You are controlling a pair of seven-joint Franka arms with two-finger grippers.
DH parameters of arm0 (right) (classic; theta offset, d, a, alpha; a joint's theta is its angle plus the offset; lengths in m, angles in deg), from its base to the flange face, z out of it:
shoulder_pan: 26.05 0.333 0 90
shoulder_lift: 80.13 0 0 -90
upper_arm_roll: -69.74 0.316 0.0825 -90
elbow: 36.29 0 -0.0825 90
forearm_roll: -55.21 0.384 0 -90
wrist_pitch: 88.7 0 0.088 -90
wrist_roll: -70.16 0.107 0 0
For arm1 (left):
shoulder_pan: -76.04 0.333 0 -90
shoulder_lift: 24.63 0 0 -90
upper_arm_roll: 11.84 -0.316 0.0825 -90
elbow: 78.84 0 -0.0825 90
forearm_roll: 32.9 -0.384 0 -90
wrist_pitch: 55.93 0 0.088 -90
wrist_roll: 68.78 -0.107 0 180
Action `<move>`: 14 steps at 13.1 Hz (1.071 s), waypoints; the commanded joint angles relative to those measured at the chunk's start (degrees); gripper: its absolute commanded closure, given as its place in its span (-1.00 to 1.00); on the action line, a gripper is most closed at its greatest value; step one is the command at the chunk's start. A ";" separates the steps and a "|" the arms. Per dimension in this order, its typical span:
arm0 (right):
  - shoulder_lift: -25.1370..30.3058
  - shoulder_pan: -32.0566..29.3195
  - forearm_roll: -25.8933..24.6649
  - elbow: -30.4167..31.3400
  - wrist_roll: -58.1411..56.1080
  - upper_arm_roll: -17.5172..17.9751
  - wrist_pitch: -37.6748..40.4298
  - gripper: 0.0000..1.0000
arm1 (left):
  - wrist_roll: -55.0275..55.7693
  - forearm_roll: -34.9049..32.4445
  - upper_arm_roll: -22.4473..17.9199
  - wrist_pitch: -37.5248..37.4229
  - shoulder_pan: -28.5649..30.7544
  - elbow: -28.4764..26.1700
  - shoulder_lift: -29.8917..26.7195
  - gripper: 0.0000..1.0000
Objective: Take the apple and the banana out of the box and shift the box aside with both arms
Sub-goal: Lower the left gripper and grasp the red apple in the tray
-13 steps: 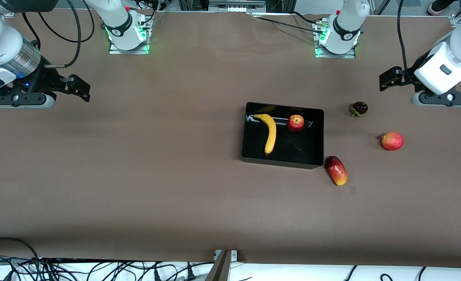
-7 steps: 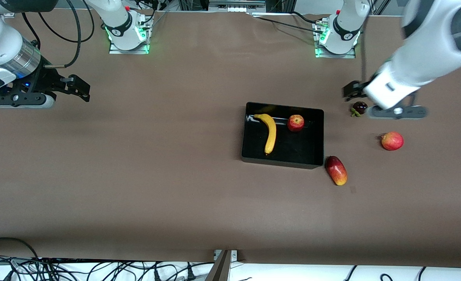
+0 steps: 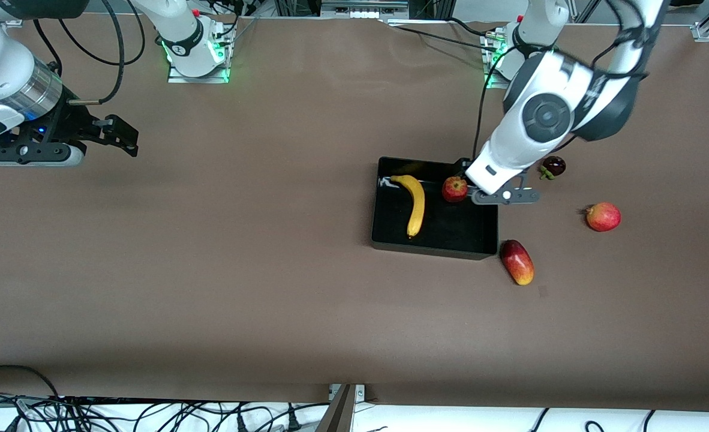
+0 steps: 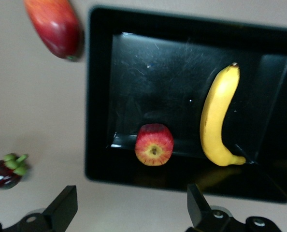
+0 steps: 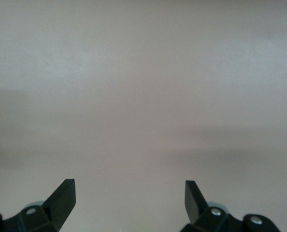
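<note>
The black tray [image 3: 435, 237] is sitting near the table's middle, holding the banana [image 3: 415, 203] and the apple [image 3: 454, 188] by its edge toward the robots. The left gripper [image 4: 129, 205] is hanging wide open over that edge. The mango [image 3: 516, 261] is lying at the tray's corner nearest the camera, toward the left arm's end; the mangosteen [image 3: 553, 166] and round red fruit [image 3: 603, 216] are resting nearer that end. The right gripper [image 5: 129, 198] is waiting, spread wide, over bare table at its own end

A wide brown counter [image 3: 210, 270] fills the scene under even light, with tangled black cables [image 3: 90, 414] on a white surface along its edge nearest the front camera.
</note>
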 commanded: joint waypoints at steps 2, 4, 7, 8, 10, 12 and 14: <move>-0.38 -0.68 -0.54 -1.04 -0.74 0.53 0.29 -1.00 | -0.38 -0.40 0.12 8.41 -2.02 -4.01 3.81 -1.00; -0.38 -0.77 -0.54 -1.04 -0.82 0.53 0.29 -1.00 | -0.38 -5.65 0.12 15.44 -2.12 -6.99 5.75 -1.00; -0.38 -0.77 -0.54 -1.04 -0.74 0.62 0.29 -1.00 | -0.38 -7.17 0.12 24.76 -2.21 -10.59 8.74 -1.00; -0.38 -0.77 -0.54 -1.04 -0.82 0.53 0.29 -1.00 | -0.30 -8.13 0.12 26.18 -2.21 -11.56 9.36 -1.00; -0.38 -0.77 -0.54 -1.04 -0.74 0.62 0.29 -1.00 | -0.30 -8.23 0.12 26.28 -2.21 -12.54 9.63 -1.00; -0.38 -0.77 -0.54 -1.04 -0.74 0.53 0.29 -1.00 | -0.30 -8.23 0.12 26.28 -2.29 -12.54 10.24 -0.67; -0.38 -0.77 -0.54 -1.04 -0.82 0.53 0.29 -1.00 | -0.47 -8.23 0.12 25.76 -2.29 -12.54 10.15 0.33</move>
